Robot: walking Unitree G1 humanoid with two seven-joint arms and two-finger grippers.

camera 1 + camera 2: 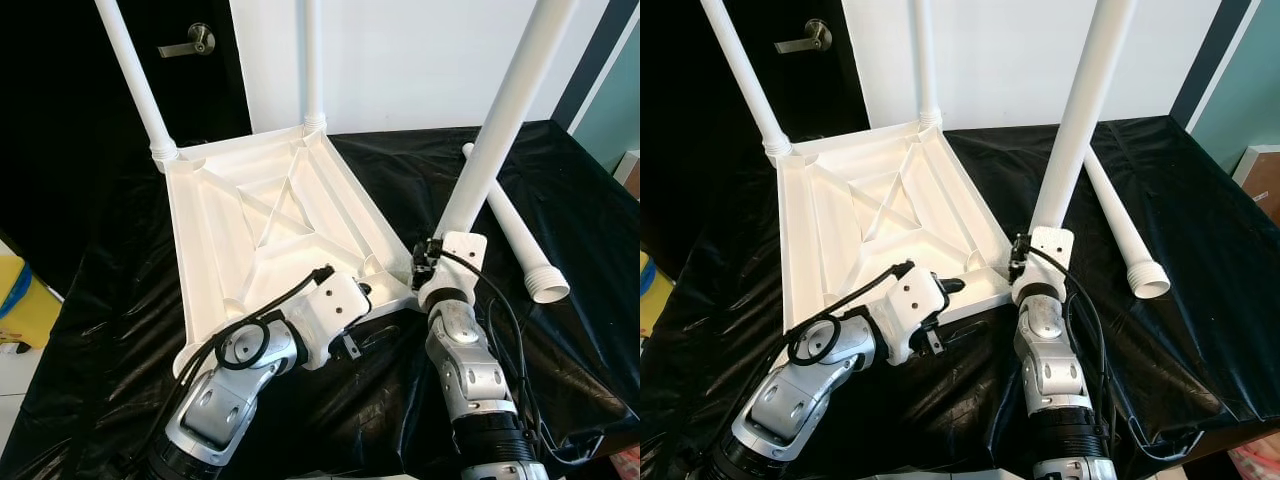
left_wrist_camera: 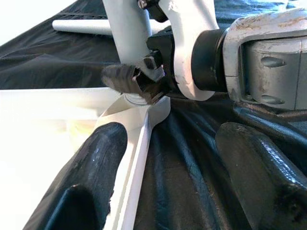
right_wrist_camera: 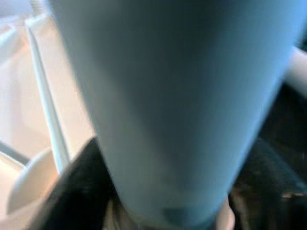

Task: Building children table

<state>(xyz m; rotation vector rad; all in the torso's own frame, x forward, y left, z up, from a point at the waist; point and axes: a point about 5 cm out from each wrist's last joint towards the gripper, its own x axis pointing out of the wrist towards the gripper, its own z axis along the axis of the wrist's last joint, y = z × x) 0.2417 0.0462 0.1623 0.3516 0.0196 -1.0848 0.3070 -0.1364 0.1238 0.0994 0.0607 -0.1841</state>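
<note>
An upturned white table top (image 1: 260, 215) lies on a black cloth. White legs stand in its far left corner (image 1: 135, 85) and far right corner (image 1: 314, 60). A third leg (image 1: 505, 110) rises tilted from the near right corner, and my right gripper (image 1: 436, 260) is shut around its base. The right wrist view has this leg (image 3: 168, 96) close up between dark fingers (image 3: 79, 191). My left gripper (image 2: 175, 182) is open at the near edge, its fingers (image 2: 91, 177) straddling the table rim (image 2: 139, 143) just left of that corner. A fourth leg (image 1: 515, 235) lies loose on the cloth to the right.
The black cloth (image 1: 560, 330) covers the whole work surface and hangs over its edges. Behind stand a dark door with a lever handle (image 1: 190, 40) and a white wall (image 1: 420, 60). A yellow object (image 1: 20, 300) sits on the floor at far left.
</note>
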